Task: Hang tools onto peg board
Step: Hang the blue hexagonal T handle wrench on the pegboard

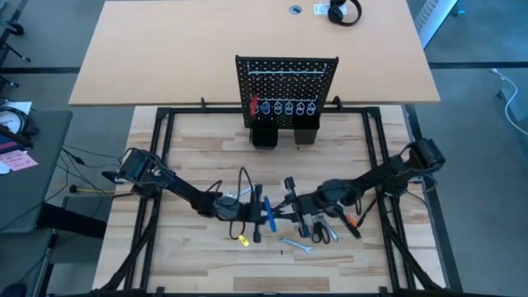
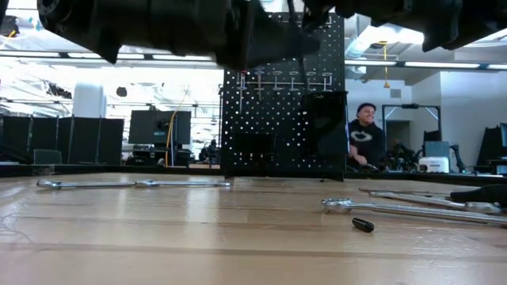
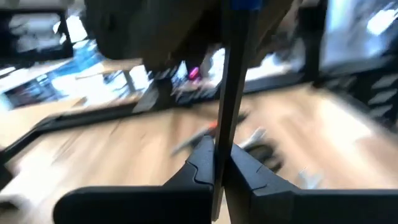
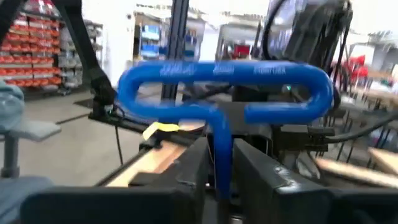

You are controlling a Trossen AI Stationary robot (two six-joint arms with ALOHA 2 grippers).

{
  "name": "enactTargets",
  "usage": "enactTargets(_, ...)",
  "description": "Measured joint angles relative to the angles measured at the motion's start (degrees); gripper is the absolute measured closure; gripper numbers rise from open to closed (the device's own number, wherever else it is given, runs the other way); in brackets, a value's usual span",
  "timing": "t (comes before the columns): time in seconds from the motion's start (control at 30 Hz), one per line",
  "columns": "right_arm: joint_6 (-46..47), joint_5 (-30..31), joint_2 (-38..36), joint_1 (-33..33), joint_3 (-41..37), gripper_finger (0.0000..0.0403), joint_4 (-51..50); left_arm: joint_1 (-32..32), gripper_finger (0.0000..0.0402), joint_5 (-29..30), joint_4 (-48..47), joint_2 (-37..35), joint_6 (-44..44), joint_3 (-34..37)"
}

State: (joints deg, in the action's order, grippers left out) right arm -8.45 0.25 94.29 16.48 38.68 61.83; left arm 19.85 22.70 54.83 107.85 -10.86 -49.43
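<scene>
The blue-handled T-key (image 1: pixel 268 213) hangs above the table's middle, between my two grippers. My left gripper (image 1: pixel 250 208) comes from the table's left and is shut on the key's dark shaft. My right gripper (image 4: pixel 221 171) comes from the right. Its fingers stand open on either side of the blue stem (image 4: pixel 221 146) below the looped handle (image 4: pixel 224 87), with a narrow gap on each side. The peg board (image 1: pixel 286 87) stands upright at the far middle, and a red-handled tool (image 1: pixel 253 106) hangs on its row of ring hooks (image 1: pixel 289 107). My left gripper pinches the T-key's dark shaft (image 3: pixel 219 152) between its two fingers. The fingers lie level and across the shaft, coming from the table's left. The key is lifted clear of the table, and its blue handle end (image 3: pixel 245 4) stands away from the fingers.
Loose tools lie on the table below the right gripper: silver wrenches (image 1: pixel 295 245), black scissors (image 1: pixel 323 233) and an orange-and-black tool (image 1: pixel 353 221). Two black cups (image 1: pixel 264 136) stand at the board's base. In the low view a ratchet wrench (image 2: pixel 396 207) lies at the right, and a person (image 2: pixel 366 134) sits beyond the table.
</scene>
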Motion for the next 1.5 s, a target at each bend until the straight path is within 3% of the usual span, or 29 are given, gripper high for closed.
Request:
enactTargets(0.23,1.31,1.08,-6.05,-1.75,0.00,0.0232,-16.72,0.70,0.0401,12.27,-14.02,-3.58,-1.39,0.00)
enactTargets(0.33,3.85,10.99,-11.56,-1.19,0.93,0.0209,-30.68,0.90,0.0401,19.66,-20.80,-5.84,-0.97,0.00)
enactTargets(0.43,8.07,20.82,-16.29,-0.24,3.68,0.0202,-47.92,1.11,0.0401,23.44,-27.84,-7.19,1.98,0.00)
enactTargets(0.53,12.53,23.59,-18.74,0.81,6.33,0.0201,-57.23,1.13,0.0401,27.13,-33.39,-7.48,4.85,0.02)
enactTargets(0.77,19.02,24.65,-18.31,5.95,10.40,0.0201,-55.81,1.08,0.0401,32.21,-37.47,-7.49,7.11,0.04)
enactTargets(1.0,20.52,31.26,-8.75,7.91,19.78,0.0201,-57.39,1.08,0.0401,32.44,-37.40,-7.52,7.24,0.04)
enactTargets(1.23,23.28,34.58,-2.04,5.02,29.52,0.0239,-71.23,1.08,0.0400,32.44,-37.55,-7.52,8.33,0.04)
enactTargets(1.5,24.05,34.47,-0.22,2.91,32.10,0.0345,-75.31,1.13,0.0394,32.46,-37.51,-7.48,9.19,0.04)
